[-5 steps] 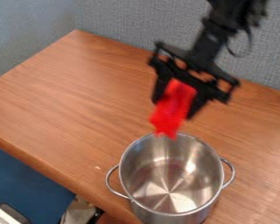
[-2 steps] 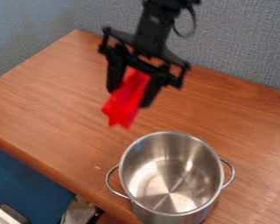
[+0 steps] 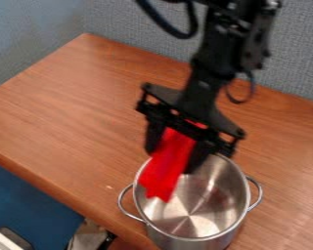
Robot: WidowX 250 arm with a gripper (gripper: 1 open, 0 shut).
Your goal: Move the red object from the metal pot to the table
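The single camera looks down at an angle on a reddish-brown wooden table point(image 3: 67, 98) that fills the left and middle of the picture, with a grey-blue wall behind it and a dark blue strip of floor beyond its near edge at the lower left. A shiny round metal pot point(image 3: 238, 227) stands near the table's front edge at the bottom right; its rolled rim and straight inner wall catch the light, one small handle sticks out on the left by the table edge and another on the right. The black robot arm point(image 3: 225, 54) comes in from the top of the picture and reaches down toward the pot. Its gripper point(image 3: 183, 146) hangs pointing steeply downward just above the pot's left rim, with a broad black cross-piece running slantwise across it. The jaws are closed on the upper end of the red block point(image 3: 166, 171), which hangs tilted from the fingers, its top leaning to the right and its lower end to the left. The lower part of the block overlaps the pot's left rim and inner wall in this view; whether it touches the metal or hangs clear of it cannot be told, because the picture is soft there. Inside the pot a faint red gleam shows on the polished wall beside the block. A pale, blurred shape lies on the floor at the very bottom edge.
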